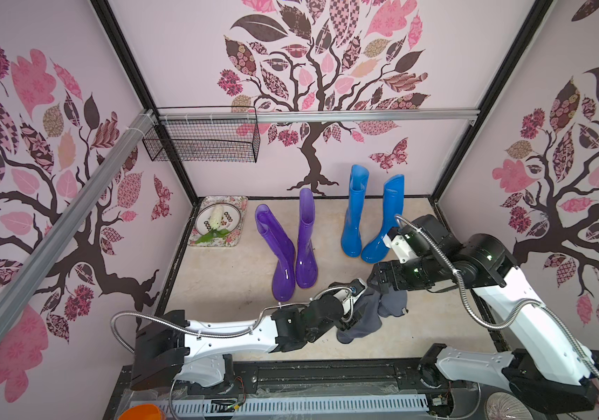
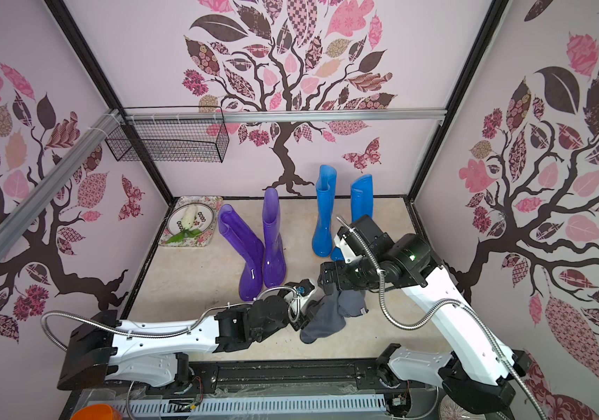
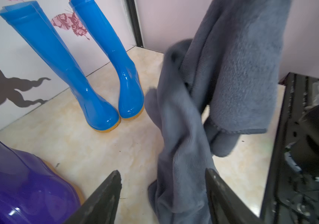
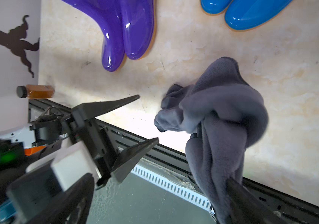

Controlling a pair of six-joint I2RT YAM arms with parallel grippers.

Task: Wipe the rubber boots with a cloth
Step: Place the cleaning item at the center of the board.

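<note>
Nearest me, the left claw point(image 3: 162, 170) sits low over the bench point(image 1: 225, 283) with its jaws about half apart. The cloth point(image 3: 180, 147) hangs just beyond the fingertips. Both fingers stand short of the grey terry, so I read no grip yet.

From there the cloth's long axis runs steeply upward to the right claw point(image 1: 383, 287), just above and beyond. It hangs there bunched over a single finger point(image 4: 240, 195). That claw looks spread wide, and I judge it is pinching nothing. I cannot tell whether the cloth's lower end rests on the bench.

Past both claws the purple rubber boots point(image 1: 290, 254) stand upright with their toes towards the left claw, one shaft leaning away from its mate. The blue rubber boots point(image 1: 360, 218) stand farther back by the rear wall, behind the right wrist.

My left arm is the nearer one to the purple pair, so I would close it squarely across that hanging strand.
</note>
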